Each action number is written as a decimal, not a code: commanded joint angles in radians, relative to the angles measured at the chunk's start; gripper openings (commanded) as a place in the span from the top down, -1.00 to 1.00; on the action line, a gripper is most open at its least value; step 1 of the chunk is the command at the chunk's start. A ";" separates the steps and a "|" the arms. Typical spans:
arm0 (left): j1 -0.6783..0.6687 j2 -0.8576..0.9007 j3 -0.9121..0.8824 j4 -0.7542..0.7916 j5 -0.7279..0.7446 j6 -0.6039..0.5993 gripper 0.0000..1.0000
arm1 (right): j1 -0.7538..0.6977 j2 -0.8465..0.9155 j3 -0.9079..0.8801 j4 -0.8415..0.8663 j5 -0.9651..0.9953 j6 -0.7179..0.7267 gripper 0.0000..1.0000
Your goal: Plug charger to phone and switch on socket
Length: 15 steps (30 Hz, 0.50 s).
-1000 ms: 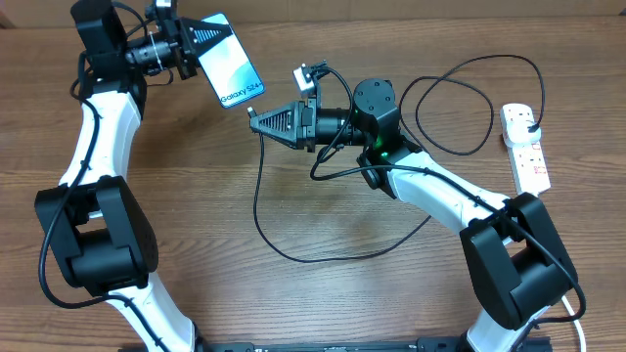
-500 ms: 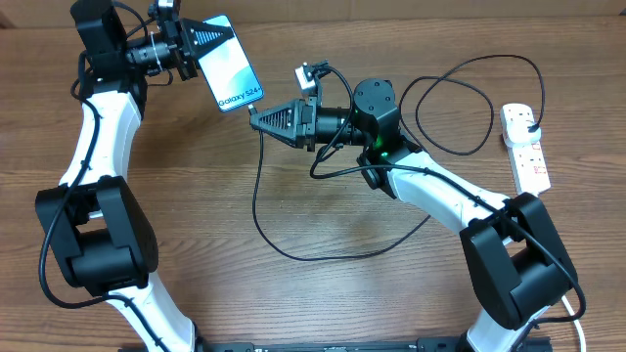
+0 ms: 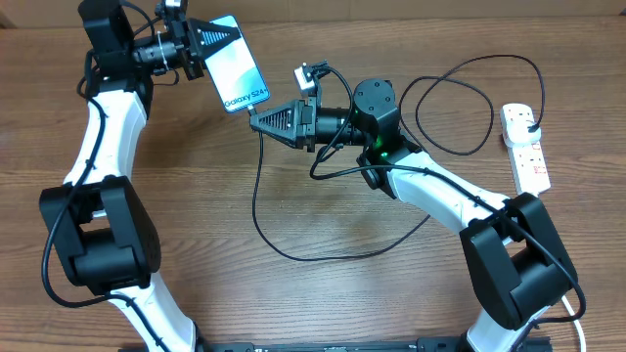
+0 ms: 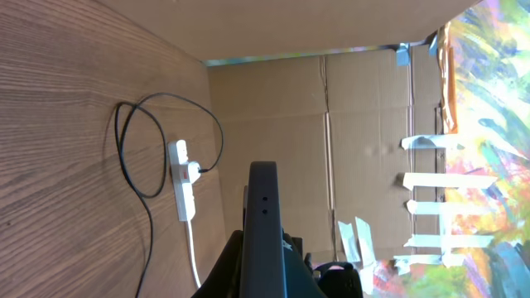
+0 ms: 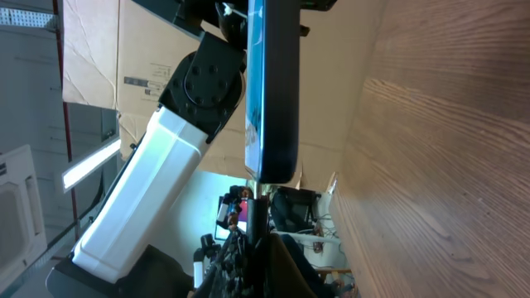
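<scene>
**A:** What lies nearest on the worktop (image 3: 196, 244)?

**B:** The slack of the charger (image 3: 256, 200), a thin black cable. It makes a wide loop near the centre, a little toward 6 o'clock. From there it rises to the right fingers (image 3: 254, 118).

**A:** How do these fingers stand?

**B:** They are together, clamped on the connector end of the cable. They point toward 9 o'clock, above the wood.

**A:** And the socket?

**B:** The socket (image 3: 526, 149) lies flat at 3 o'clock, well apart from both pairs of fingers. The white plug of the charger sits at its far end. How the red-marked switches are set, I cannot tell.

**A:** Where is the phone?

**B:** The phone (image 3: 243, 70) is farther, at about 11 o'clock, lifted off the worktop with the screen up and tilted. The left fingers (image 3: 221, 36) are pressed together on its far end and point toward 3 o'clock. Its near end comes just beside the tip of the right fingers. In the right wrist view the connector stands directly under the short edge of the phone, in line with it. Whether it is inside the port, I cannot tell.
</scene>
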 commanded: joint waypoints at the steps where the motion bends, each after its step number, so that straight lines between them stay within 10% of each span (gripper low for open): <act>1: -0.013 -0.034 0.023 0.007 0.029 0.011 0.92 | -0.003 0.003 0.023 0.008 0.023 0.004 0.92; 15: -0.016 -0.034 0.023 0.007 0.029 -0.034 0.92 | -0.003 0.003 0.023 0.008 0.039 0.008 0.93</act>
